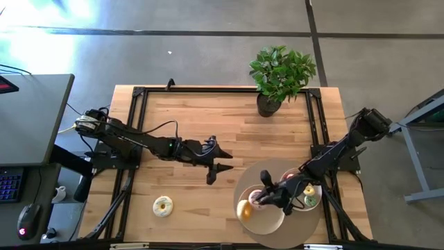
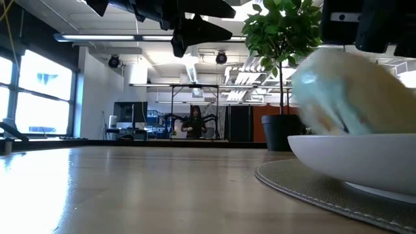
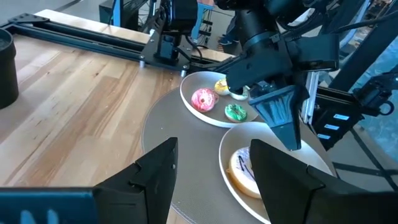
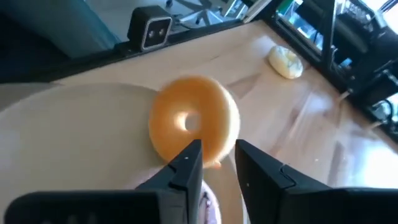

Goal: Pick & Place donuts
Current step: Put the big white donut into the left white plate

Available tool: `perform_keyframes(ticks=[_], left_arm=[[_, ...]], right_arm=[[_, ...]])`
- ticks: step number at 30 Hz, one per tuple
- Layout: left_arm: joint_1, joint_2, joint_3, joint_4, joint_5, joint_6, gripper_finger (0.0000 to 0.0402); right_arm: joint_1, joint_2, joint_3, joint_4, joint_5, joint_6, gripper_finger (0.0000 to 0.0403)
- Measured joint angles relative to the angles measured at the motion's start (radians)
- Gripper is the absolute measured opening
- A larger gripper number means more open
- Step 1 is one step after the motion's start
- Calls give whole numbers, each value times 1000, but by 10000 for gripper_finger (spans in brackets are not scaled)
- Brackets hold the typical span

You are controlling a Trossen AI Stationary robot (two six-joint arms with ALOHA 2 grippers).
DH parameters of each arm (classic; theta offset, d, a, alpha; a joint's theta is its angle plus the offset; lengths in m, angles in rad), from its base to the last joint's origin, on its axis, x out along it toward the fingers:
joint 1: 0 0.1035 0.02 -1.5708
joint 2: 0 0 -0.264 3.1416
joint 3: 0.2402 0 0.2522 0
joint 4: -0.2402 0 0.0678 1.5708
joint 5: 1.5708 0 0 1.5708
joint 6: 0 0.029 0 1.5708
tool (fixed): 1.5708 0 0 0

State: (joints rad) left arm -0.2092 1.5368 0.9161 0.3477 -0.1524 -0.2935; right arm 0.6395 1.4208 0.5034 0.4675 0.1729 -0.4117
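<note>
Two plates on the round mat | near plate (image 1: 267,221): yellow donut (image 1: 244,209), right claw (image 1: 272,196) just above, fingers slightly parted, empty | far plate: small donuts | white donut (image 1: 163,205) alone on worktop (image 1: 194,125) | left claw (image 1: 216,161) released, mid-worktop

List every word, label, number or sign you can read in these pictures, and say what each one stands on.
None can be read.
The keyboard at the table's left edge has keys too small to read.
The lit panels on the frame behind the plates are blurred; no letters show.
The donuts, the plates and the plant pot carry no writing.
</note>
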Motion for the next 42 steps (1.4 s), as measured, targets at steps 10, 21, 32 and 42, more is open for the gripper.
perform_keyframes(ticks=[10, 21, 32, 42], left_arm=[[0, -3, 0, -47, 22, -4, 200], [-23, -53, 170, -1081, 255, -196, 200], [-332, -44, 53, -1232, 277, -649, 200], [-497, -45, -105, -1092, 301, -936, 167]], right_arm=[[-6, 0, 0, 207, 56, -33, 94], [-71, 0, 0, 248, 20, 81, 94], [-131, -1, 0, 256, 82, 19, 94], [-211, -2, 0, 251, -30, -47, 94]])
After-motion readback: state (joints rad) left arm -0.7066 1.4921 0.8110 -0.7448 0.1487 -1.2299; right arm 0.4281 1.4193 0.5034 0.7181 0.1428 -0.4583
